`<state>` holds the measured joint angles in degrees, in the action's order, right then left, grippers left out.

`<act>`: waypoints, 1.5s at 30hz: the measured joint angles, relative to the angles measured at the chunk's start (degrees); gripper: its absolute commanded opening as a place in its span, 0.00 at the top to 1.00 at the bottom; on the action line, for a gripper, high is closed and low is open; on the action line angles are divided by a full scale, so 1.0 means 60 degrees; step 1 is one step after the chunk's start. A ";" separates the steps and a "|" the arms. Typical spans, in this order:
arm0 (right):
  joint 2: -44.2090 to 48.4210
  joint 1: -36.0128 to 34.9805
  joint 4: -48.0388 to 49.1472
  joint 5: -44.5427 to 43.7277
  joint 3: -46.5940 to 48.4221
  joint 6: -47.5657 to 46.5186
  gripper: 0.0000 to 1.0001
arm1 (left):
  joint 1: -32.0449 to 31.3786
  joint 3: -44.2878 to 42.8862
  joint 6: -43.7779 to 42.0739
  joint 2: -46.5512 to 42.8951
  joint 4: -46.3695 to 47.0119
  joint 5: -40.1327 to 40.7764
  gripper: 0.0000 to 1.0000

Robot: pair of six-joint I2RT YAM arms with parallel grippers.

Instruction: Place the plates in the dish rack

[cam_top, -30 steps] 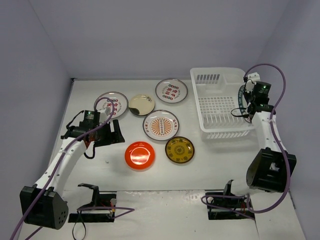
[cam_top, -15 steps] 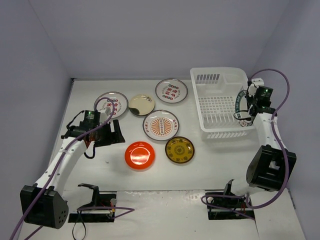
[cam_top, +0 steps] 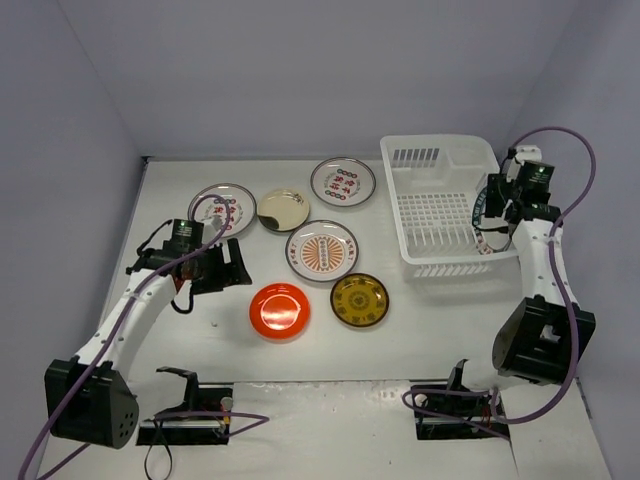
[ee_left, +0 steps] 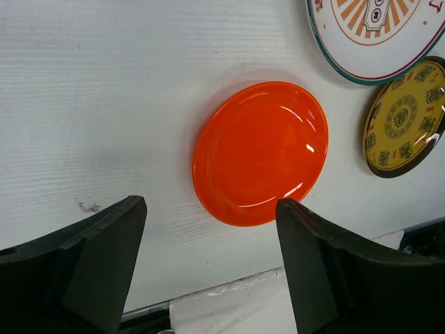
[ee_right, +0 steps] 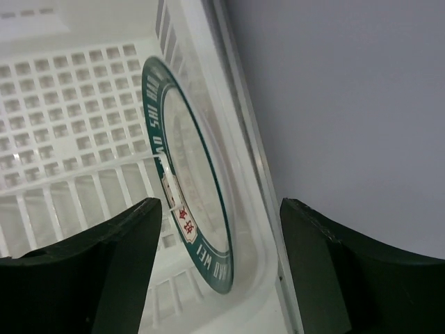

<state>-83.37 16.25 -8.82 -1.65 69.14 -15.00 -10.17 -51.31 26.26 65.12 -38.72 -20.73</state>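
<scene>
The white dish rack point(cam_top: 436, 155) stands at the back right. One teal-rimmed plate point(cam_top: 484, 212) stands on edge inside it, leaning on the right wall point(ee_right: 243, 174). My right gripper point(cam_top: 510, 200) hangs open just above that plate point(ee_right: 188, 202), jaws apart on either side and not touching it. Several plates lie flat on the table: three white with red patterns point(cam_top: 222, 209) point(cam_top: 343, 181) point(cam_top: 322, 250), a cream one point(cam_top: 283, 210), a red-orange one point(cam_top: 280, 309) and a dark yellow one point(cam_top: 360, 299). My left gripper point(cam_top: 232, 268) is open and empty, left of the red-orange plate point(ee_left: 261, 153).
Grey walls close in the table on the left, back and right. Two black brackets point(cam_top: 190, 385) point(cam_top: 455, 385) sit on the near metal strip. The dark yellow plate point(ee_left: 403, 118) lies just right of the red-orange one, under the orange-patterned plate point(ee_left: 379, 31).
My right gripper has opened and let go of the teal-rimmed plate, which now rests against the rack's right wall. The wrist turned a little but barely shifted. The left arm barely moved.
</scene>
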 measured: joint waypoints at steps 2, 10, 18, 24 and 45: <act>0.0328 0.0000 -0.0124 -0.0087 0.0248 0.0306 0.28 | 0.0000 0.0000 0.0153 0.0244 0.0044 0.0004 0.25; 0.2222 -0.0215 -0.0346 -0.0357 0.0565 0.2240 0.25 | 0.0528 -0.0026 0.1290 0.1115 0.0780 -0.0004 0.25; 0.3388 -0.1559 -0.0029 0.1763 -0.0718 0.4204 0.25 | 0.3162 0.0342 0.3643 0.2364 0.3541 -0.0382 0.25; 0.3497 -0.2011 0.0015 0.2951 -0.1570 0.4444 0.25 | 0.3362 0.0510 0.5180 0.3949 0.5898 -0.0222 0.26; 0.4368 -0.2237 0.0801 0.4677 -0.2976 0.4863 0.28 | 0.3526 -0.0579 0.7563 0.7766 1.0517 -0.0423 1.00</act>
<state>-57.17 2.83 -4.01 26.41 51.29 14.17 10.98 -54.78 71.64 111.72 24.38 -23.27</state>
